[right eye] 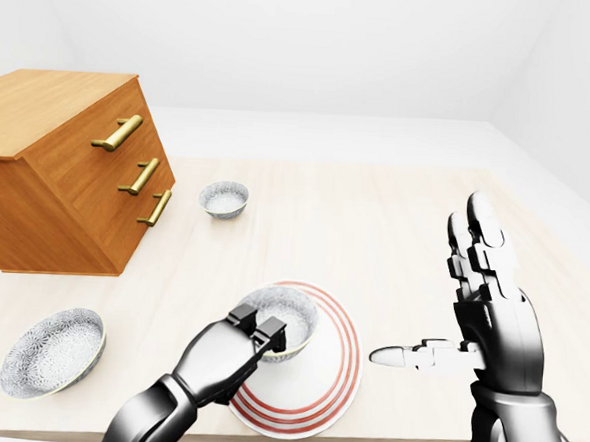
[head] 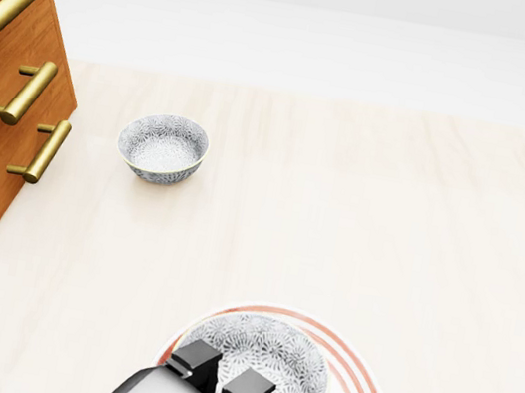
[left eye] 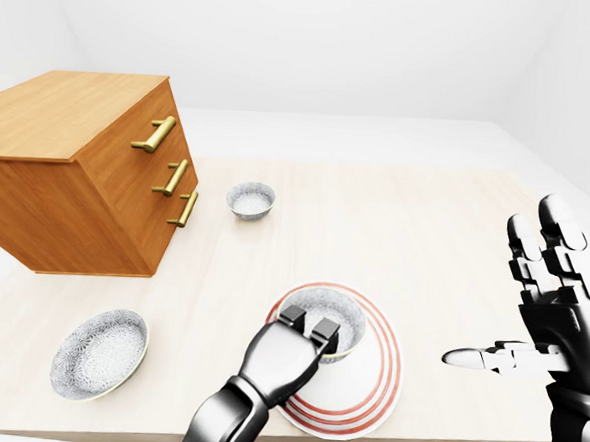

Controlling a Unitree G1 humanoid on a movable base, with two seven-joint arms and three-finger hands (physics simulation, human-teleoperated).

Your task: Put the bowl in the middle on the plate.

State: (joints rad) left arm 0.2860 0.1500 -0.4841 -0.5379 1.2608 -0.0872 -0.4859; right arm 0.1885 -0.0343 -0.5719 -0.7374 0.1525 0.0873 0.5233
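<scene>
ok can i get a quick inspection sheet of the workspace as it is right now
surface: pale wood table
job's things: held bowl over the left part of the red-ringed plate; cannot tell if it rests on it
clutter: small bowl further up, large bowl at lower left, drawer chest at left
hands: left hand pinching the held bowl's near rim; right hand open, fingers spread, touching nothing
cables: nothing seen
surroundings: white room, nothing else seen

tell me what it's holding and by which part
The left hand grips the patterned bowl by its lower-left rim in the left-eye view, over the plate; the right hand holds nothing.
</scene>
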